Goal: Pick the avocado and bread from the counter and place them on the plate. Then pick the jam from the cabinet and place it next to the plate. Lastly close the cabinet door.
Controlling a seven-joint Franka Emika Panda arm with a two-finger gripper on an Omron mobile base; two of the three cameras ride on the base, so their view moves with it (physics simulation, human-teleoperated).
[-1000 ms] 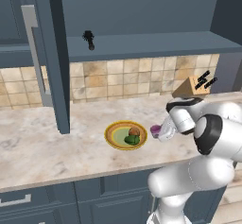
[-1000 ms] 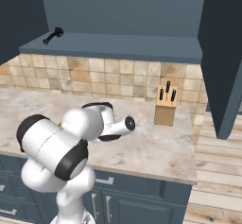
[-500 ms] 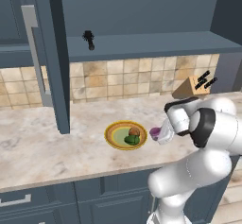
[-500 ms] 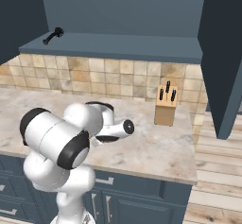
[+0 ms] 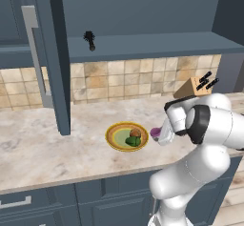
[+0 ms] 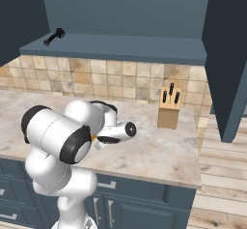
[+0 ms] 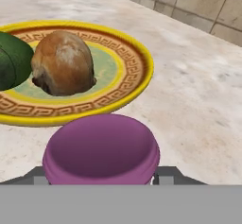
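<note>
Plate crowds left; bare counter (right side) free.

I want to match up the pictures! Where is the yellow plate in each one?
Left base view: the plate sits low in the middle, on the counter just left of the jam.
Right base view: I cannot make it out; the arm stands in front.
Hand view: the plate's rim curves across the upper left, behind the jam.
Shared landmark: the jam's purple lid.

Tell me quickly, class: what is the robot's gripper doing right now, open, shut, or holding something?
Gripper: shut on the jam jar, held just beside the plate that carries the bread and avocado.
</note>
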